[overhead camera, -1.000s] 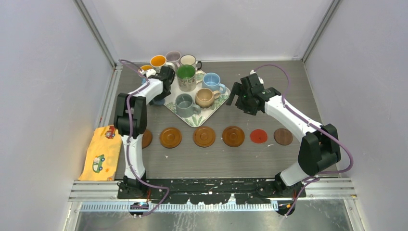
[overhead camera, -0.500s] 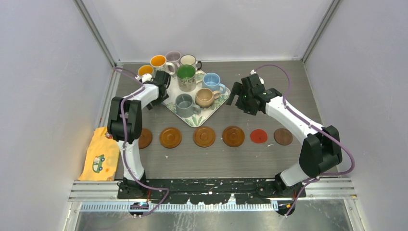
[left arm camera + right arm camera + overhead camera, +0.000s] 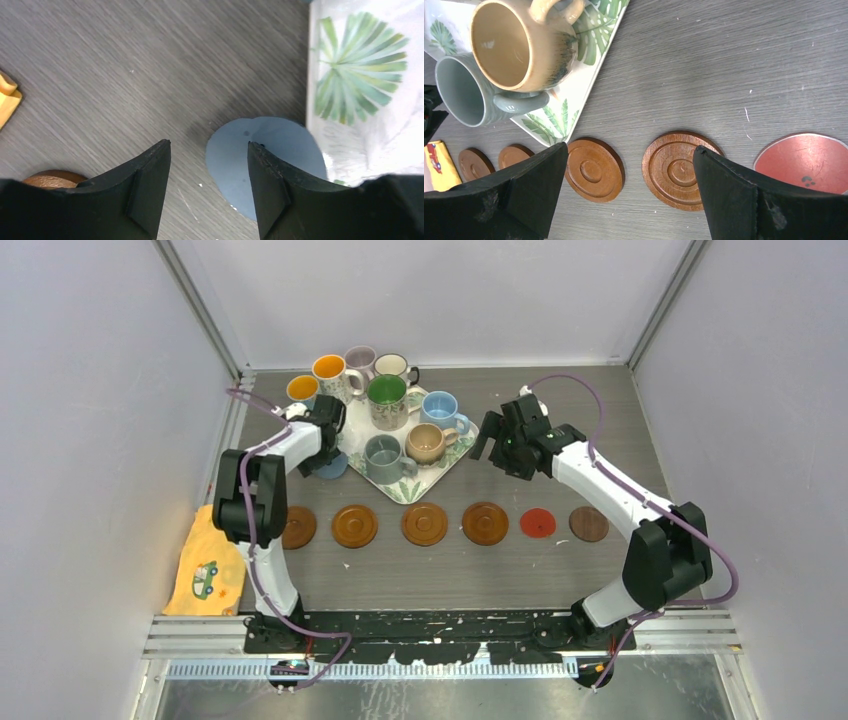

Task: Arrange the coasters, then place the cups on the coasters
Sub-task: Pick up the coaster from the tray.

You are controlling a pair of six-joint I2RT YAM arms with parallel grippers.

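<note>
Beside tray [image 3: 395, 130]: blue-grey coaster [image 3: 272, 132] flat | left gripper [image 3: 207, 144] parted above it | right gripper [image 3: 630, 149] wide open

My overhead view is evenly bright and sharp, shadows on the table [image 3: 460, 570] faint. In the left wrist view glare washes out the tray [image 3: 380, 135] at the right edge, and a soft shadow lies upper left of the blue coaster [image 3: 287, 145].

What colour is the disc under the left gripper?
Pale blue-grey disc, clearest in left wrist view.
</note>
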